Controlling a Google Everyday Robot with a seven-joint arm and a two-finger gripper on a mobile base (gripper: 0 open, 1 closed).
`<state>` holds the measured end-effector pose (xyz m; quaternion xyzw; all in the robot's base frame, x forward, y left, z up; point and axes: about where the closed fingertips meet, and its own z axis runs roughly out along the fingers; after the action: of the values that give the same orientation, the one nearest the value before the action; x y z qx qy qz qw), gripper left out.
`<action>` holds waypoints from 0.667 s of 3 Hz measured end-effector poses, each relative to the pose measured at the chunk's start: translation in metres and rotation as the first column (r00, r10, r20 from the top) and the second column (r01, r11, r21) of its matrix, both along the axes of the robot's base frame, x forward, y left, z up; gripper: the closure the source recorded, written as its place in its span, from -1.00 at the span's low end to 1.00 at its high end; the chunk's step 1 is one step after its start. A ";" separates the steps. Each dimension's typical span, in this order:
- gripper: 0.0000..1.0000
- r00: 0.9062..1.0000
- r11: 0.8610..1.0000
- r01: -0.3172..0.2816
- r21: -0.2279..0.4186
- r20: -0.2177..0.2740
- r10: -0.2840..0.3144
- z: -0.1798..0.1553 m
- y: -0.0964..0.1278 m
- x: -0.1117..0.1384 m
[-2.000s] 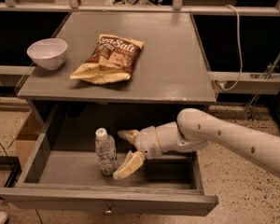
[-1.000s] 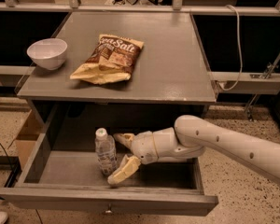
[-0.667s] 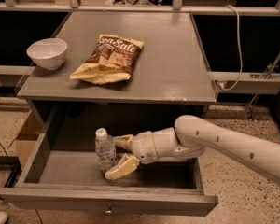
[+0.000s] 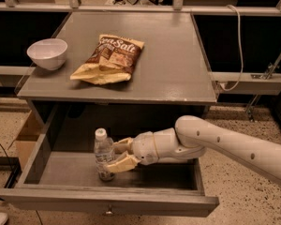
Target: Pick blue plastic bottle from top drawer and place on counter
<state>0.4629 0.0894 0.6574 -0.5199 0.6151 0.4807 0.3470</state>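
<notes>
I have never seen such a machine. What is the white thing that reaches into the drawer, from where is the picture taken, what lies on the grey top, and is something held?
The white thing is a robot arm; its end is a two-finger gripper. There is only one camera, looking down from the front; where it is mounted is unknown. On the counter lie a white bowl, at the left, and a chip bag near the middle. Below, the top drawer is pulled open, and a blue plastic bottle with a white cap stands upright in it. The gripper is inside the drawer, right at the bottle; whether it grips it already, the picture does not show.
</notes>
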 end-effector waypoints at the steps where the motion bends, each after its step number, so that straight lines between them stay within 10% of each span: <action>1: 0.77 1.000 1.000 0.000 0.000 0.000 0.000 0.000 0.000 0.000; 2: 1.00 1.000 1.000 0.000 0.000 0.000 0.000 0.000 0.000 0.000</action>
<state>0.4628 0.0895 0.6574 -0.5199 0.6150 0.4807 0.3469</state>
